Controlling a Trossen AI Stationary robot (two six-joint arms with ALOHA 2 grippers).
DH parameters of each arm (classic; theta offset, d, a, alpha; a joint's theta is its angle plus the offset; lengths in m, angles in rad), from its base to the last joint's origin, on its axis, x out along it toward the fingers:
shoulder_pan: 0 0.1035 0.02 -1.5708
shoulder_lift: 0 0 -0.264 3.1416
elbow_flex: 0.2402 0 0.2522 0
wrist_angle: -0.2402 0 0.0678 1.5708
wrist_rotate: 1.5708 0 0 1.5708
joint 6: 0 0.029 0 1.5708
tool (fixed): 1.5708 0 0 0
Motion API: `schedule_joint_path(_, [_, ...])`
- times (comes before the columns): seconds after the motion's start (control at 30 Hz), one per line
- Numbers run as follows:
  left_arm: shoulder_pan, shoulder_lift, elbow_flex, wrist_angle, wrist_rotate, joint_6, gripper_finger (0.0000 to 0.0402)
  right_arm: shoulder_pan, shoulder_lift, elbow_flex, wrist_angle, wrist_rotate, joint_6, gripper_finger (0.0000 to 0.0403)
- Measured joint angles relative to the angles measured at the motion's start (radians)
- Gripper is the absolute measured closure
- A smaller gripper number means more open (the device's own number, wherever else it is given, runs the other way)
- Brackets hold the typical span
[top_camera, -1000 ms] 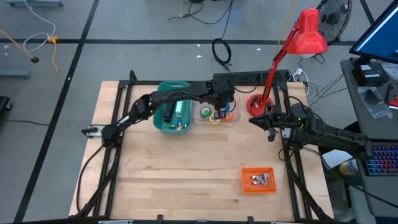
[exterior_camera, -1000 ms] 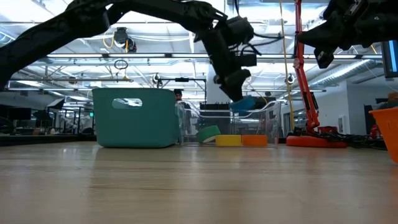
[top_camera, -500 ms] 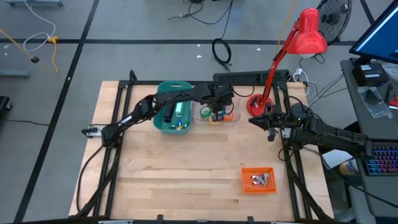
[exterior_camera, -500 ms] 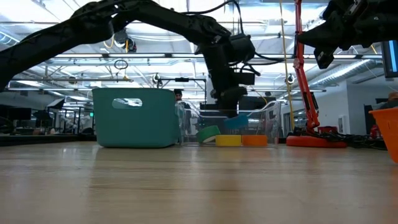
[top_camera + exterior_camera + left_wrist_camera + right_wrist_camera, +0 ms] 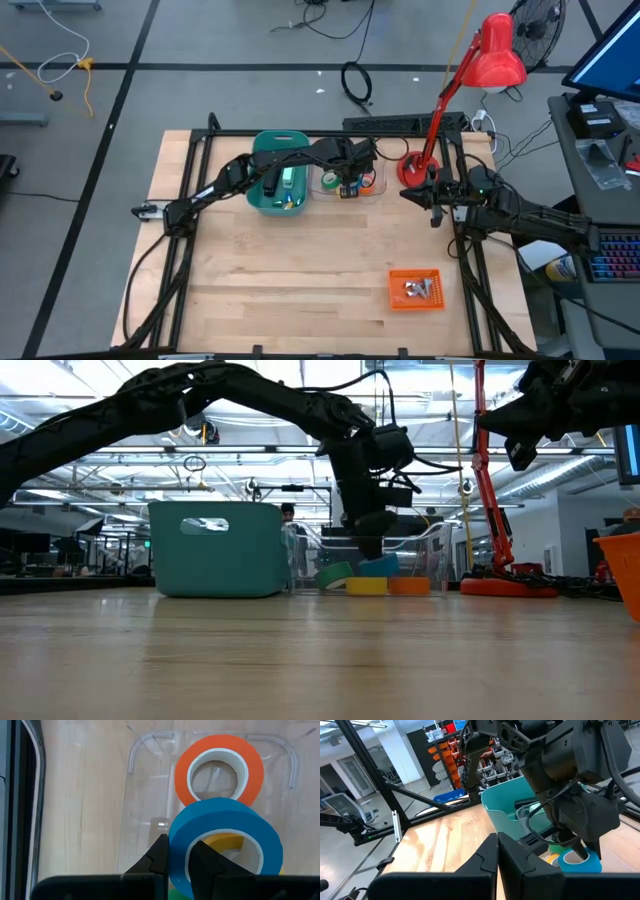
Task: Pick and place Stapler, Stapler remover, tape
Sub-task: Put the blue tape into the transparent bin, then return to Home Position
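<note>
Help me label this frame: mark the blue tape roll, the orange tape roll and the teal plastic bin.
blue tape roll [image 5: 226, 817]: left wrist view, upper band.
orange tape roll [image 5: 218, 746]: left wrist view, far rim.
teal plastic bin [image 5: 215, 560]: low view, front wall.

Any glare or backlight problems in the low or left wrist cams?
Low view: bright ceiling lights behind leave the left arm a dark silhouette, though the blue tape roll stays readable. Left wrist view: evenly lit, faint reflections on the clear tray; blue roll and orange roll sharp.
</note>
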Motion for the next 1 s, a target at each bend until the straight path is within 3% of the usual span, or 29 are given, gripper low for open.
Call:
schedule_joint_path(0.17, [0.0, 0.0, 0.0, 0.002, -0.001, -0.004, 0.0352, 0.0, 0.0, 0.0, 0.0, 0.0, 0.0, 0.0403])
schedule_joint_path(0.6, [0.0, -0.006, 0.004, -0.005, 0.003, -0.048, 0.0198, 0.0, 0.0, 0.0, 0.0, 0.0, 0.0, 0.0403])
schedule_joint_path(1.0, [0.006, -0.148, 0.009, -0.037, -0.005, -0.127, 0.0124, 0.0, 0.002, -0.001, 0.006, -0.007, 0.0, 0.0403])
